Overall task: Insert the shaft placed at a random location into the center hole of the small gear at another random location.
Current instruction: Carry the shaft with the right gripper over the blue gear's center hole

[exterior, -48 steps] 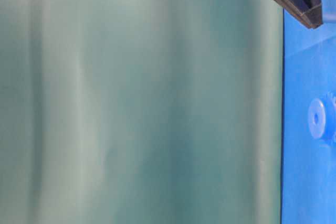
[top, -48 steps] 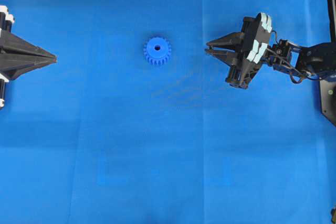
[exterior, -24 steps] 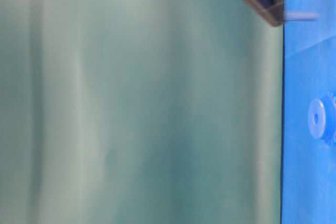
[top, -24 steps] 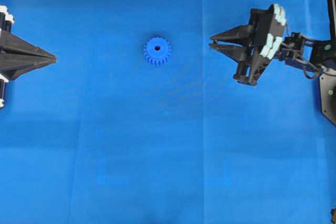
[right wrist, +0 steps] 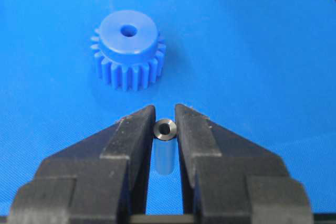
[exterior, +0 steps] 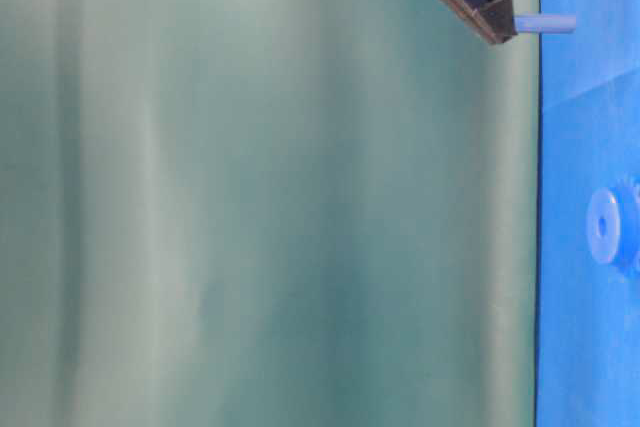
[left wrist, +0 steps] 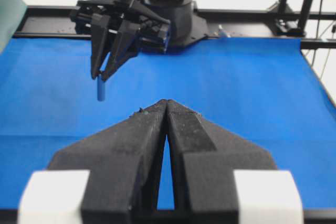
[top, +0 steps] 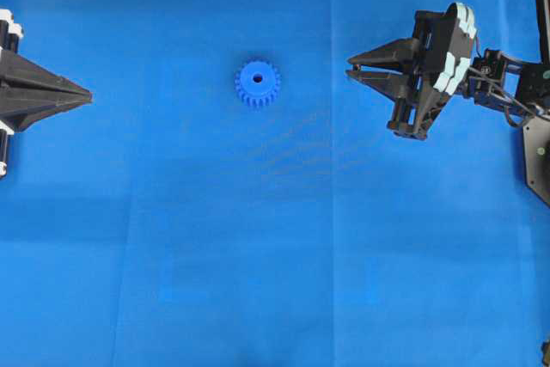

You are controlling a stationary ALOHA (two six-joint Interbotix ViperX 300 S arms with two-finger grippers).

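1. The blue table cover (top: 275,281) fills the overhead view, creased in faint straight lines. In the table-level view a pale green backdrop curtain (exterior: 250,197) takes up most of the picture, with the blue surface only a strip along the 3 o'clock edge.

2. The right arm (top: 507,92) comes in from the 3 o'clock edge of the overhead view. Its black base plate (top: 537,152) sits at that edge.

3. The right gripper (top: 352,68) sits at 3 o'clock from the small gear, well apart from it, tips pointing toward 9 o'clock. Its fingers (right wrist: 134,129) are pinched on the shaft.

4. The left gripper (top: 88,94) lies at the 9 o'clock edge of the overhead view, well apart from the gear. Its fingers (left wrist: 142,129) are pressed together with nothing between them.

5. The small gear (top: 257,83) lies flat on the cover, hub up, between the two grippers. From the right wrist view it sits at 12 o'clock from the fingertips, with bare cover between them and nothing in the way.

6. The shaft (right wrist: 165,129) is clamped between the right fingertips, its end face toward the wrist camera. In the left wrist view it hangs upright below the tips (left wrist: 101,88), clear of the cover.

7. The center hole (right wrist: 127,30) shows as a dark round opening in the hub top, uncovered.
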